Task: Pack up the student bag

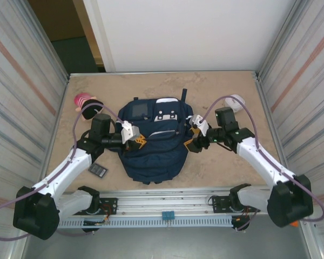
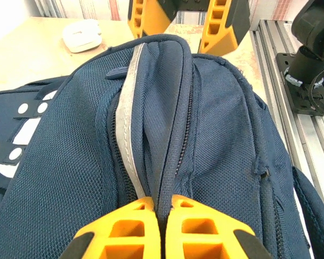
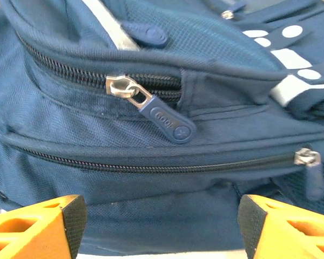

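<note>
Now | student bag [image 1: 151, 151] lies mid table [image 1: 97, 86] | looks soft, floppy; better grab folds or zipper pull [image 3: 167, 123] | left gripper [image 2: 163, 204] clamped on bag fold | right gripper [image 3: 162, 221] jaws apart beside it

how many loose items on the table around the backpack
3: a pink-and-black item far left of the student bag, a white item far right, a small dark flat item near left. More may hide under the bag.

The student bag [image 1: 151, 154] is matt woven cloth with a metal slider [image 3: 120, 86].
</note>
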`<control>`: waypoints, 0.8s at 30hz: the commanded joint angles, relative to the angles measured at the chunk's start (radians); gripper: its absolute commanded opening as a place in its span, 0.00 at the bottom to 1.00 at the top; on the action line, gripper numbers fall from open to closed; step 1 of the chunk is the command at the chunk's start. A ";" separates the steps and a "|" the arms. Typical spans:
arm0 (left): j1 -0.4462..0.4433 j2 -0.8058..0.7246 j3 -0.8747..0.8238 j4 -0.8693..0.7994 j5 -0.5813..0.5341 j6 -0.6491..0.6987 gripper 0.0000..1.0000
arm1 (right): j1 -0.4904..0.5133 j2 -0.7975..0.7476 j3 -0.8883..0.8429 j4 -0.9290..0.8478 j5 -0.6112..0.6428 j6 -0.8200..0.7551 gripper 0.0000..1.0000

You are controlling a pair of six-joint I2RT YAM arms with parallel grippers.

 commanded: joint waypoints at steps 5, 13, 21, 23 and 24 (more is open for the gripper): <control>0.002 -0.028 0.061 0.040 0.155 0.093 0.00 | -0.006 0.154 0.107 -0.074 -0.184 -0.209 0.74; 0.002 -0.005 0.077 0.028 0.167 0.108 0.00 | -0.036 0.209 0.194 -0.143 -0.254 -0.245 0.73; 0.002 -0.001 0.080 0.024 0.160 0.108 0.00 | -0.003 0.258 0.254 -0.190 -0.288 -0.243 0.71; 0.002 -0.004 0.078 0.030 0.160 0.104 0.00 | 0.012 0.273 0.264 -0.196 -0.275 -0.239 0.70; 0.002 -0.005 0.078 0.034 0.159 0.103 0.00 | 0.016 0.279 0.267 -0.198 -0.276 -0.235 0.69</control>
